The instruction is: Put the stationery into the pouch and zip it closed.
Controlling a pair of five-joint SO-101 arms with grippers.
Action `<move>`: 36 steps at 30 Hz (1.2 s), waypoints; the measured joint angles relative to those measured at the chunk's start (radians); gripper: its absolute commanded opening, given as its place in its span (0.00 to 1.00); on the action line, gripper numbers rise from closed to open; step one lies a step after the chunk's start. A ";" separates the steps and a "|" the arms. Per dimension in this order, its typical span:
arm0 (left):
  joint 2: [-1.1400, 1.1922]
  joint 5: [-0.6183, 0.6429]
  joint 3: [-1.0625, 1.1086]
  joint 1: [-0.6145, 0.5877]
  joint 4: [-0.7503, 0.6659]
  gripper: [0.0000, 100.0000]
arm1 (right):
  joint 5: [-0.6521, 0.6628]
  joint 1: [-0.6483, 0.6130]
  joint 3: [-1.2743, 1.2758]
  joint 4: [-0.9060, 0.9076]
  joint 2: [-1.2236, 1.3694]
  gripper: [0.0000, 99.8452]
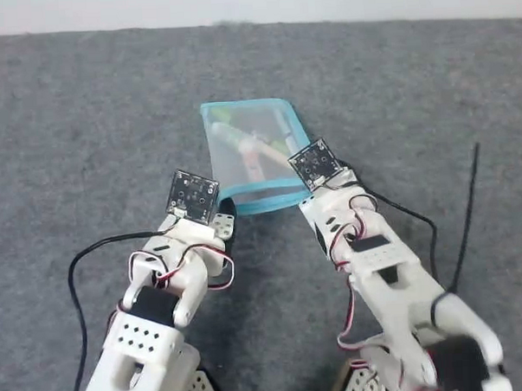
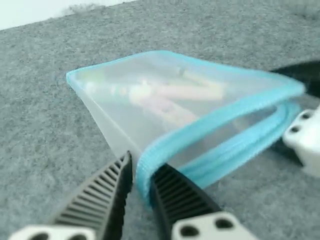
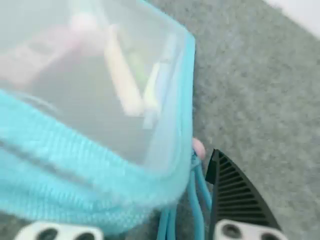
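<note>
Pouch [image 1: 246, 148] translucent, turquoise trim — table [image 1: 67, 109] grey felt.

The pouch [image 1: 237, 127] lay on the grey mat [image 1: 85, 125], clear plastic with a light blue border. Its zip edge was toward me, gaping a little, one corner of it pinched in my left gripper [image 2: 143, 167]. The stationery [image 2: 165, 96], some pale pens in pink, yellow and green, lay inside.

pouch [image 1: 250, 153] is laid on the surface [image 1: 84, 108] | stationery [image 1: 257, 148] is kept inside it | its near left corner is clamped in the left end effector [image 2: 142, 167] | right end effector [image 1: 306, 192] is placed at its near right corner
</note>
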 measured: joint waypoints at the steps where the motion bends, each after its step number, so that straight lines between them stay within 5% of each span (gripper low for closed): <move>1: 0.000 0.000 -0.002 0.000 0.000 0.01 | 0.000 0.000 -0.026 -0.021 0.049 0.21; 8: 0.000 0.003 -0.003 -0.003 0.000 0.01 | 0.002 0.026 -0.233 -0.089 0.370 0.19; 13: 0.002 0.003 -0.003 -0.003 0.000 0.01 | 0.002 0.038 -0.255 -0.095 0.387 0.00; 19: 0.002 0.003 -0.003 -0.003 0.000 0.01 | 0.002 0.044 -0.258 -0.097 0.387 0.01; 25: 0.002 0.003 -0.003 -0.012 0.000 0.01 | 0.002 0.055 -0.173 -0.075 0.244 0.01; 32: 0.002 -0.002 -0.003 -0.078 0.000 0.01 | 0.002 0.052 -0.089 0.275 -0.117 0.01; 36: 0.002 -0.005 -0.003 -0.083 0.000 0.01 | 0.000 -0.006 -0.012 0.267 -0.209 0.03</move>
